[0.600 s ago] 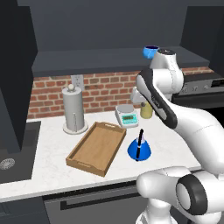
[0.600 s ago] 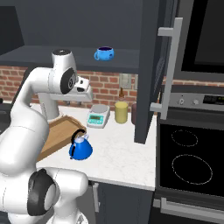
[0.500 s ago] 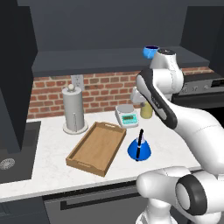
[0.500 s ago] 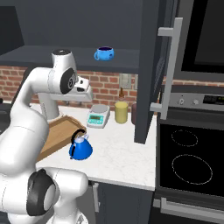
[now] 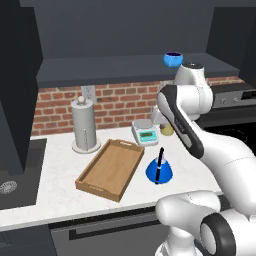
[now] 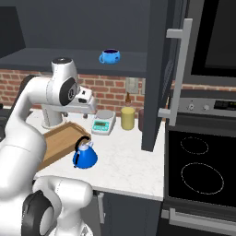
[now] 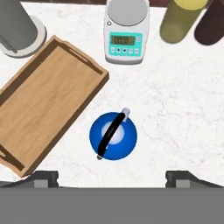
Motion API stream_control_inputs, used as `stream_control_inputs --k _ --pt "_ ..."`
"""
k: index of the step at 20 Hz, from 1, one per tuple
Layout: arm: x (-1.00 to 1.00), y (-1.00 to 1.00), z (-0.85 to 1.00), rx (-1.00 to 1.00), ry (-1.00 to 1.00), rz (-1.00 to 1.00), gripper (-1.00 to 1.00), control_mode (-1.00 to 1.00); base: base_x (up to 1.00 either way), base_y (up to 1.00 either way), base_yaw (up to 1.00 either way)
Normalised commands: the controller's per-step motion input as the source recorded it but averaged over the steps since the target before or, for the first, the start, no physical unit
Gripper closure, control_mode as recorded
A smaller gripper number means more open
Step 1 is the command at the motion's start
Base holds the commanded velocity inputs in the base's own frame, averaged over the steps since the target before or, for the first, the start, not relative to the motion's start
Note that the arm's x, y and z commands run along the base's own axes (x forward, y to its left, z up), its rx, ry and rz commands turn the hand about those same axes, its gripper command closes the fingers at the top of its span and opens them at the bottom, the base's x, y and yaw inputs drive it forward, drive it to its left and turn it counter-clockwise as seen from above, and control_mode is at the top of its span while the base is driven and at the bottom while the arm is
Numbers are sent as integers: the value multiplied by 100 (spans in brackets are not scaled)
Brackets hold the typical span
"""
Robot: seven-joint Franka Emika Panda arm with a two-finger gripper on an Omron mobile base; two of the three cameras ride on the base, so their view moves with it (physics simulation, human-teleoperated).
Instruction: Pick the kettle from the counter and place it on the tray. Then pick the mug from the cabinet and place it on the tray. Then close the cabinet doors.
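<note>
The blue kettle stands upright on the white counter, just right of the wooden tray. Nothing lies in the tray. My gripper hangs well above the kettle, pointing straight down, open, with nothing between its fingertips. The kettle's black handle lies between them from above. The blue mug sits on the shelf of the dark cabinet. Both cabinet doors stand open, left and right.
A digital scale stands behind the kettle, with a yellow jar and a dark jar to its right. A paper towel roll stands behind the tray. The sink is at left, the stove at right.
</note>
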Motion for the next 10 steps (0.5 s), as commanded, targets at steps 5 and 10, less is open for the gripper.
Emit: stream_control_inputs --k 5,10 --pt "-22 19 -69 -4 16 -18 -100 -100 0 0 0" --pt "-7 7 -44 -1 13 -21 -100 -100 0 0 0"
